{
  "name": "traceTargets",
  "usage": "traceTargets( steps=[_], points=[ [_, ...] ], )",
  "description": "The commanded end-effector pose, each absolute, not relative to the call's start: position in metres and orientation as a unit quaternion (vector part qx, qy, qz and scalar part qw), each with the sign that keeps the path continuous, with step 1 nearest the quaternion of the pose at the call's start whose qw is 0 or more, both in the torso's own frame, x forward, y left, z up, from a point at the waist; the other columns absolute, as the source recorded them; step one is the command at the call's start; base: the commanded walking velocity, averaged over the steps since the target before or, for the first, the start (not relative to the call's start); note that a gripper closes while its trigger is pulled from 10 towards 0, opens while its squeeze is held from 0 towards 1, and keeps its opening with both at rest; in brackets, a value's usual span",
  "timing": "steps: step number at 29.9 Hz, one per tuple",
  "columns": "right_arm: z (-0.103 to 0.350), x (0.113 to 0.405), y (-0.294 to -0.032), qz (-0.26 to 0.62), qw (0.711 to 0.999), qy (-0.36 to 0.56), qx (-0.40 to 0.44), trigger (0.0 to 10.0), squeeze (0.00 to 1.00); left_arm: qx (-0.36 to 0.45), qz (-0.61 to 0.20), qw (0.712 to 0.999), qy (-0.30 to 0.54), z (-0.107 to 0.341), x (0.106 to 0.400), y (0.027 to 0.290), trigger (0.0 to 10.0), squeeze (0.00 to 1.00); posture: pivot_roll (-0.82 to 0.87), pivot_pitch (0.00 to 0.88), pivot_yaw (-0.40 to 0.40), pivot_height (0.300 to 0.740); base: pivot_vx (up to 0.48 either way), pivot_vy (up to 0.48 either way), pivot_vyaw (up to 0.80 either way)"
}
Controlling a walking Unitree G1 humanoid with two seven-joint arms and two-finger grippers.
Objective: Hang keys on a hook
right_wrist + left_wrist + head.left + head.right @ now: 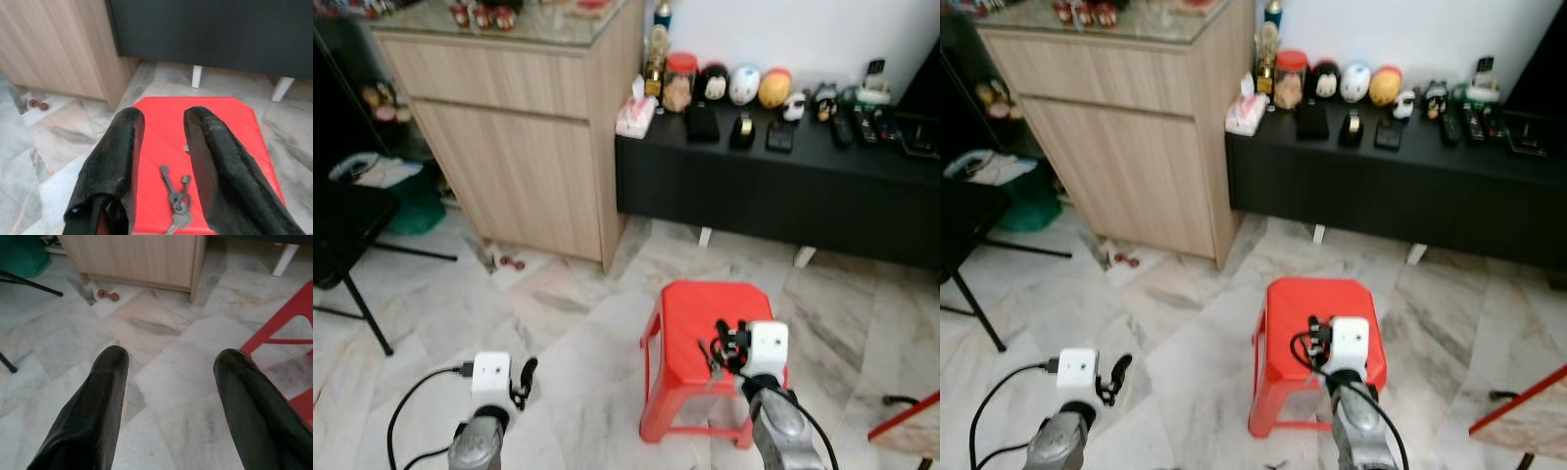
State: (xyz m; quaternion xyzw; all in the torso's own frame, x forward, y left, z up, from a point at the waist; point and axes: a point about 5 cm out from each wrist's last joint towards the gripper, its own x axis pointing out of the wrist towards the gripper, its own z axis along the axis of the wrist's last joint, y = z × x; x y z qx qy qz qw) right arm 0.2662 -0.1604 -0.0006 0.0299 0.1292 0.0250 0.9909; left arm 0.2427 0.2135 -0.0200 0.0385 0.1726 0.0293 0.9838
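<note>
We stand on the marble floor (578,323) facing a red stool (690,323), and the keys (175,198) lie on its seat, a small bunch on a ring, well short of any hook. Our right gripper (164,161) hovers just above the stool with its two black fingers parted, holding nothing; the keys lie below the gap between the fingers, near their base, apparently untouched. We judge this placement deliberate: the gripper is lined up over the bunch so that a short descent would bring the fingers to either side of it. The keys lie flat on the smooth plastic, so lifting them may call for a careful pinch at the ring.

Our left gripper (168,382) hangs low over the floor beside the stool, its fingers spread wide and empty, kept clear of the work.

Ahead stand a wooden cabinet (524,137) and, beside it, a low black worktop (773,186) carrying jars, small figures and remote controls. We cannot make out a hook anywhere, so we judge the task barely begun: the pick-up comes first, then a walk to find where the keys should hang.
</note>
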Motion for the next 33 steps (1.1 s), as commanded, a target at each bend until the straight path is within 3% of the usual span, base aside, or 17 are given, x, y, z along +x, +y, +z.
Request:
traceTargets(
  steps=[1,23,33],
  points=[
    [-0.002,0.2652,-0.1623,0.02,0.99,0.135,0.031,10.0,0.0,0.033,0.035,0.98,0.192,-0.0263,0.2355,0.2169,10.0,0.0,-0.03,0.052,-0.019,0.74,0.0,0.0,0.0],
    [-0.0013,0.2663,-0.1605,0.03,0.99,0.133,0.027,10.0,0.0,0.035,0.03,0.979,0.197,-0.027,0.2361,0.2156,10.0,0.0,-0.03,0.051,-0.022,0.74,0.0,0.0,0.0],
    [-0.0006,0.2668,-0.1599,0.03,0.991,0.132,0.021,10.0,0.0,0.034,0.028,0.979,0.197,-0.0269,0.2369,0.2149,10.0,0.0,-0.03,0.051,-0.023,0.74,0.253,0.0,0.27]
  ],
)
